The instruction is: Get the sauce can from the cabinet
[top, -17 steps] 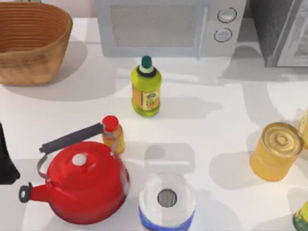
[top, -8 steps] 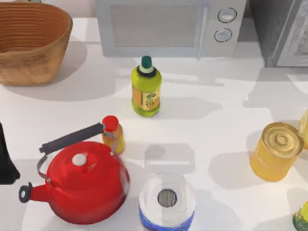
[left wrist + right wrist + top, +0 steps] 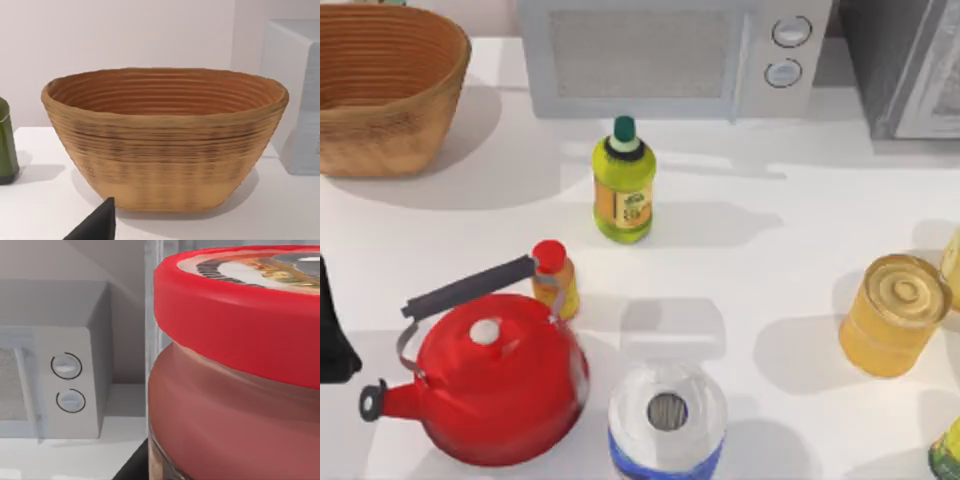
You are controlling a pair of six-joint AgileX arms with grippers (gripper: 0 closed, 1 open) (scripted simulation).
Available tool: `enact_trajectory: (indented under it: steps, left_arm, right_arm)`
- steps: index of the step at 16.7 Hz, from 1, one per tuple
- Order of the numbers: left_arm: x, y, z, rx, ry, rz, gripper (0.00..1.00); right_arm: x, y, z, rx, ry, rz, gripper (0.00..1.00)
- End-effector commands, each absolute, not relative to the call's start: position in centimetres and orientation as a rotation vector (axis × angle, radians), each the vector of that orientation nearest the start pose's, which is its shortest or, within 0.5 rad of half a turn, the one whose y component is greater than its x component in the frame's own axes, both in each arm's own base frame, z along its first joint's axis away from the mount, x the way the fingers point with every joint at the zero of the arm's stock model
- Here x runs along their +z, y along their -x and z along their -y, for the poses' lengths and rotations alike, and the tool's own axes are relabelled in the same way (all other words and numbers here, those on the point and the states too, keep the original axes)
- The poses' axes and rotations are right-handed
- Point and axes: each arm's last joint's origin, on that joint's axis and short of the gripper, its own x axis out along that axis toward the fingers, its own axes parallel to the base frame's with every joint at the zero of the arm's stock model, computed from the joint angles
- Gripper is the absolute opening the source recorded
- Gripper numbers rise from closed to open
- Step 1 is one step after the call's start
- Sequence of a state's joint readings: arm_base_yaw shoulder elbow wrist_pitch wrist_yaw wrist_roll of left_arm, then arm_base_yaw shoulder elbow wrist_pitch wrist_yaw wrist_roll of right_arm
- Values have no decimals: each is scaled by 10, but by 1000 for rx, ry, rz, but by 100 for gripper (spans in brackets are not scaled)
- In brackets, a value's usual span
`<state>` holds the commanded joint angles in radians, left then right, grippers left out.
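Basket back left, microwave behind the bottle — cabinet at its right.

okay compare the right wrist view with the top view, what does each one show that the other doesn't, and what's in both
In the right wrist view but not the top view: the sauce can, very close to the camera, red rim and printed lid up, beside a pale vertical frame.

In the top view but not the right wrist view: the wicker basket, green bottle, red kettle, small red-capped bottle, paper roll, yellow can, and the cabinet at the back right.

Shared: the microwave with its two round knobs, and the white table.
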<state>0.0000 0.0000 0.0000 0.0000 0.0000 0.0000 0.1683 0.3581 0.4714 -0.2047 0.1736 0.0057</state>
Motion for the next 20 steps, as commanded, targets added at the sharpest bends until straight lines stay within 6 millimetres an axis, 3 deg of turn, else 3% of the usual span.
enact_trajectory:
  steps: [4, 8, 15, 20]
  left_arm:
    - [160, -106, 1, 0, 0, 0, 100]
    - [160, -106, 1, 0, 0, 0, 100]
    - [160, -106, 1, 0, 0, 0, 100]
    - [160, -106, 1, 0, 0, 0, 100]
  right_arm:
    - [196, -106, -4, -2, 2, -51, 0]
    - [162, -106, 1, 0, 0, -4, 0]
    - [159, -106, 1, 2, -2, -8, 0]
    - [186, -113, 0, 61, -2, 43, 0]
